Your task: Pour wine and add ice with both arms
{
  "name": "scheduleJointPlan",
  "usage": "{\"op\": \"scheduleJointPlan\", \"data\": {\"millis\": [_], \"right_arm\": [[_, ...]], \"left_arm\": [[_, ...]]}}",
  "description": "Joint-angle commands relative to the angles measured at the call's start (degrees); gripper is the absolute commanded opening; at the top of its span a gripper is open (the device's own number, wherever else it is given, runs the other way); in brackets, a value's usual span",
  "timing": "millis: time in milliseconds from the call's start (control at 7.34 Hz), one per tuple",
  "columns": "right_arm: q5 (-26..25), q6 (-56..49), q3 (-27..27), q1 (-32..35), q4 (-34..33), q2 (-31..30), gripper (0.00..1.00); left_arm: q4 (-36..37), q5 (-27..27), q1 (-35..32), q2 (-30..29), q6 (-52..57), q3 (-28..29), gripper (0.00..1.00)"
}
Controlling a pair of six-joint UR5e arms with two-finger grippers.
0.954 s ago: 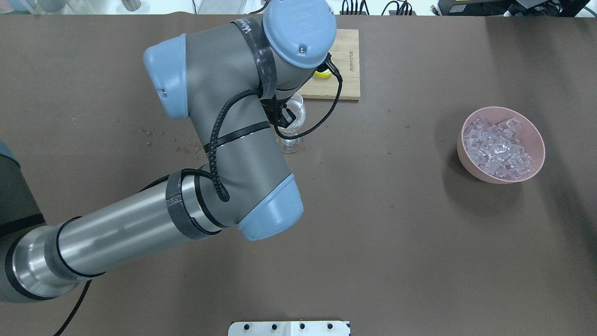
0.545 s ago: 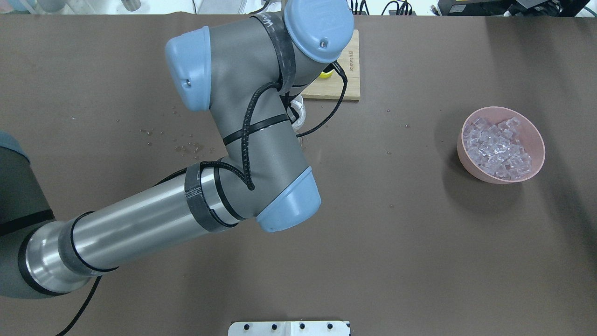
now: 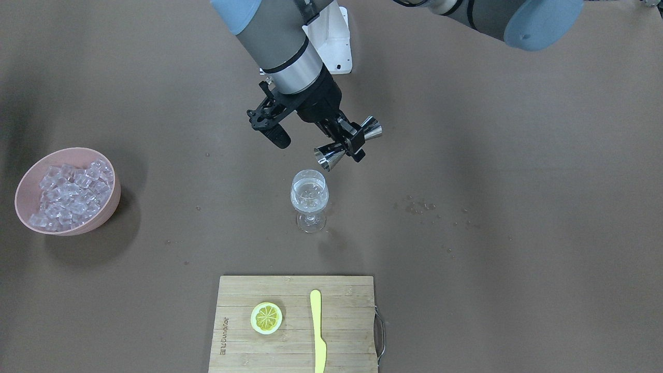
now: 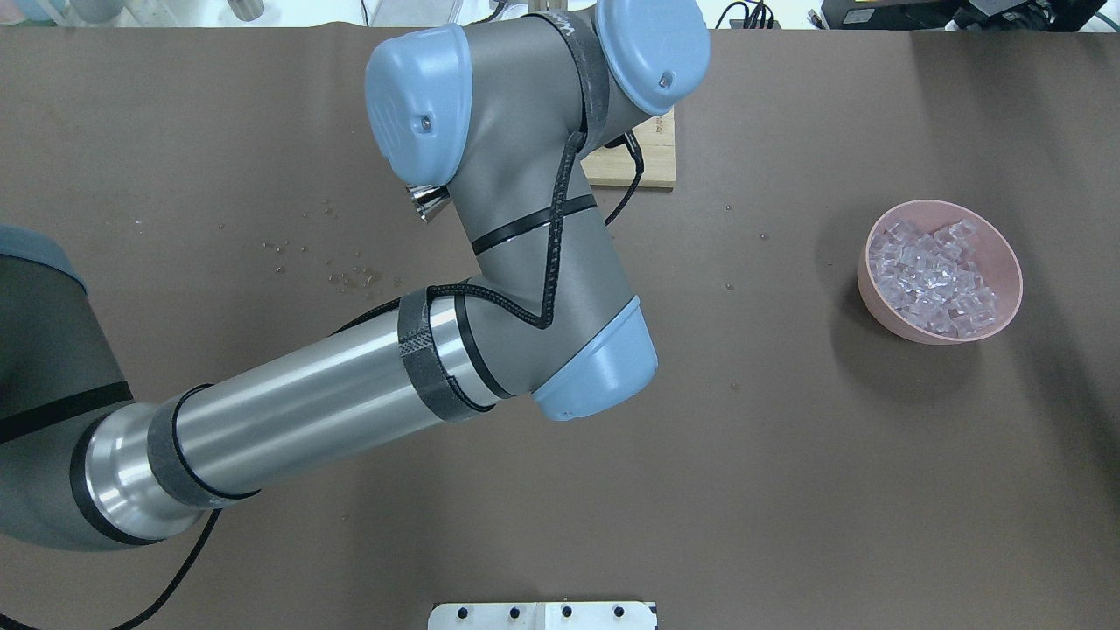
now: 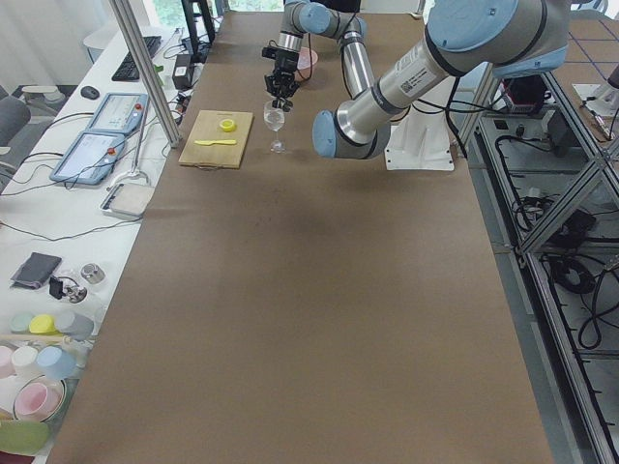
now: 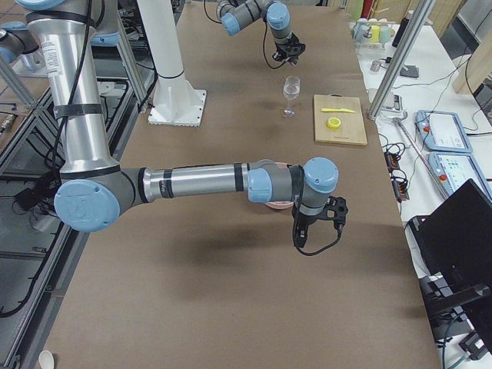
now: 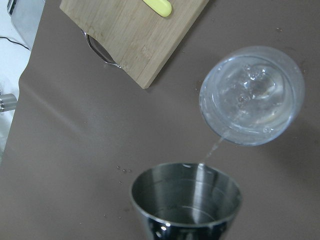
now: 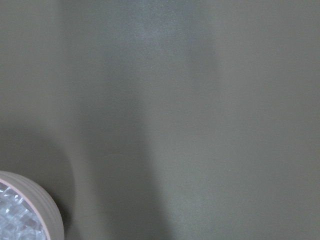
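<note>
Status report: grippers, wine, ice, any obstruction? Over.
Left gripper shut on jigger, tipped at wine glass, wine inside. Right gripper beside bowl of ice, state unclear. No obstruction seen.

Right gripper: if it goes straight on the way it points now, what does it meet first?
Most likely the bare table, just beside the pink bowl holding the ice; depth is unclear.

brown table [image 5: 290, 319]; white side bench [image 5: 39, 217] alongside; aluminium post [image 5: 145, 72].

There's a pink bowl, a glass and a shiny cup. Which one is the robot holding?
The shiny steel double-cone measuring cup, gripped tilted by the left end effector. The clear wine glass and pink bowl stand on the brown table, untouched.
</note>
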Motion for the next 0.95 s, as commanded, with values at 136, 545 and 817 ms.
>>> {"op": "scheduleJointPlan", "data": {"millis": [136,545,817], "right_arm": [[0.1,0.0,0.1,0.0,0.0,0.0,1.00],[0.1,-0.1,0.3,0.0,0.0,0.3,1.00],[0.2,-0.1,0.4,0.0,0.0,0.4,1.00]], "left_arm": [[-0.3,0.1,-0.1,0.3,0.1,-1.0,0.00],[-3.8,0.1,-1.5,8.2,-4.0,-16.6,0.00],[-11.9,0.0,-4.1,15.7,-10.8,-21.5,0.00]]}}
